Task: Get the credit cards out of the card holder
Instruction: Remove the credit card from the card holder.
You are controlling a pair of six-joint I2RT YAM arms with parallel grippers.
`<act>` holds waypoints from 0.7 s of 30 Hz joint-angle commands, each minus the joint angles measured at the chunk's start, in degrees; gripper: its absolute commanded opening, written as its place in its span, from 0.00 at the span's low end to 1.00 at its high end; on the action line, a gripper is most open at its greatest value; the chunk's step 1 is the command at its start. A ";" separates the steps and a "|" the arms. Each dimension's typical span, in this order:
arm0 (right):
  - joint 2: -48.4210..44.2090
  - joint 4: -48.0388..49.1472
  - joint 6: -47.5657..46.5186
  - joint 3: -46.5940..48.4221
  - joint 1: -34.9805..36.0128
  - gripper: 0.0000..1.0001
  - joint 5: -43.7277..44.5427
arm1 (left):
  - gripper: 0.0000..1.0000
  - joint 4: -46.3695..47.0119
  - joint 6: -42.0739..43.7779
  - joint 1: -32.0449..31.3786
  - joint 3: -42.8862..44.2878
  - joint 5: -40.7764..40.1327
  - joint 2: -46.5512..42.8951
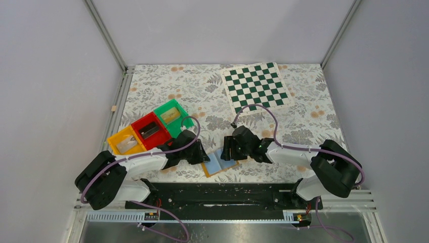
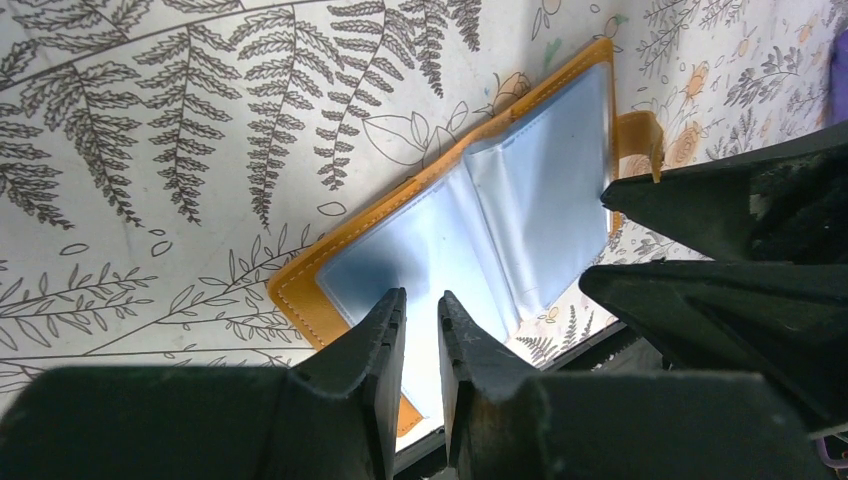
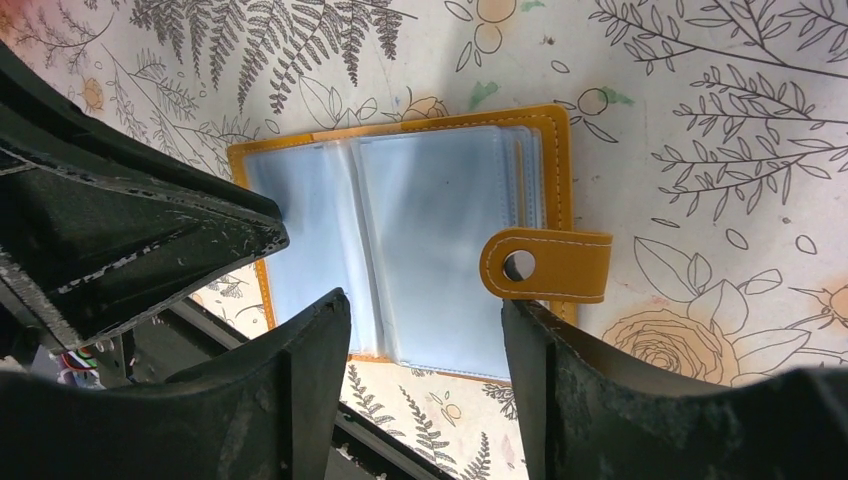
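card holder (image 3: 430,220) near edge behind jaws (both wrist views); cards inside indiscernible

Parted claw (image 3: 422,305) over card holder (image 3: 400,230)

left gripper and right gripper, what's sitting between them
The open card holder lies flat on the floral cloth between the left gripper and the right gripper; the top external view shows it.

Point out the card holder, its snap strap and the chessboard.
card holder (image 3: 440,240), right wrist view, pale-blue inner sleeve
snap strap (image 3: 565,265), right wrist view, orange middle
chessboard (image 1: 256,87), top external view, centre squares
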 commanded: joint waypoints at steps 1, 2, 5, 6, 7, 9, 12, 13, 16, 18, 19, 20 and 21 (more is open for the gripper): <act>-1.41 0.64 -1.25 1.00 0.11 0.65 -0.40 | 0.19 2.27 0.23 -0.25 -0.60 -1.64 0.58; -1.62 0.66 -1.46 1.06 0.02 0.65 -0.44 | 0.19 2.25 0.25 -0.22 -0.64 -1.70 0.60; -1.64 0.64 -2.13 1.59 -0.56 0.66 -0.34 | 0.19 2.53 0.24 -0.27 -0.81 -1.77 0.67; -1.41 0.65 -2.33 1.71 -0.80 0.66 -0.34 | 0.19 2.69 0.20 -0.23 -0.92 -1.70 0.74; -1.19 0.68 -2.51 1.91 -1.08 0.66 -0.43 | 0.19 2.84 0.20 -0.26 -0.95 -1.72 0.83; -0.95 0.64 -2.83 2.00 -1.48 0.66 -0.52 | 0.19 3.01 0.23 -0.26 -1.20 -1.65 0.97; -1.05 0.68 -3.53 2.11 -1.90 0.66 -0.66 | 0.19 3.20 0.21 -0.23 -1.45 -1.54 1.06; -0.96 0.64 -3.78 2.19 -2.08 0.66 -0.84 | 0.19 3.27 0.24 -0.28 -1.45 -1.49 1.10; -0.77 0.46 -4.26 2.13 -2.80 0.66 -1.19 | 0.19 3.32 0.39 -0.22 -1.50 -1.46 1.08; -0.43 0.66 -4.51 2.06 -3.09 0.66 -2.11 | 0.19 3.77 0.34 -0.28 -1.59 -1.13 0.90; -0.16 1.01 -4.56 2.04 -3.12 0.66 -2.95 | 0.19 4.39 0.31 -0.25 -1.79 -0.68 0.87; 0.18 1.46 -4.26 2.01 -3.15 0.66 -4.10 | 0.20 5.03 0.11 -0.28 -1.95 -0.28 0.80; 0.46 2.21 -3.69 1.77 -3.11 0.66 -5.33 | 0.20 5.91 -0.16 -0.27 -2.04 0.17 0.80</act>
